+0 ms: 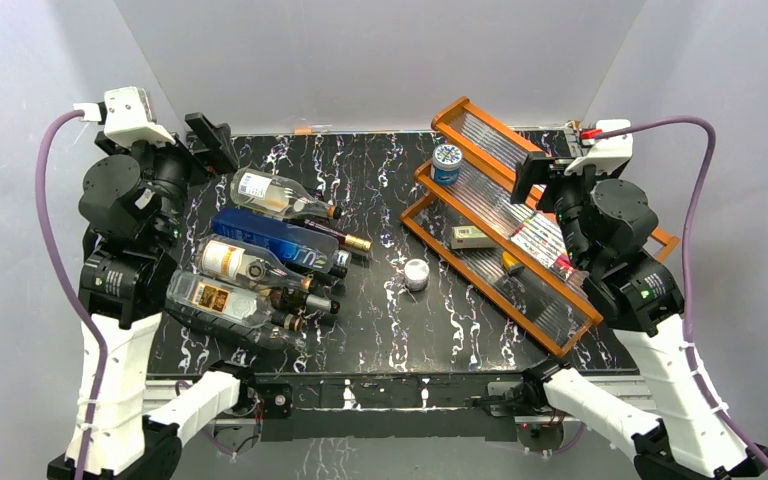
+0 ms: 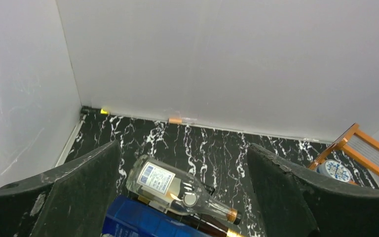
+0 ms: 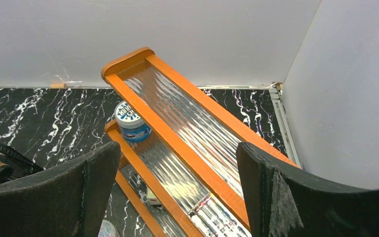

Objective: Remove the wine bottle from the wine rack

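Left arm: folded upright at the frame's left, end effector (image 1: 210, 140) spread wide and holding nothing.
Right arm: mirrored at right, end effector (image 1: 530, 172) spread over the orange shelf (image 1: 457, 106).
Wine bottle (image 1: 272, 195): rearmost of four lying left of centre, apparently on the wine rack (image 3: 15, 155); its wire barely showed.
Room: bare worktop (image 1: 380, 180) at centre.

Bottles (image 1: 260, 255) lie packed side by side at centre left of the top view, touching, necks pointing right. My left gripper (image 1: 207, 143), jaws wide, hangs at their upper-left end. A bare strip of table (image 1: 380, 180) runs down the middle, broken only by a small white jar (image 1: 416, 273). The orange shelf (image 1: 505, 240) fills the right, beneath my wide-open right gripper (image 1: 538, 176).
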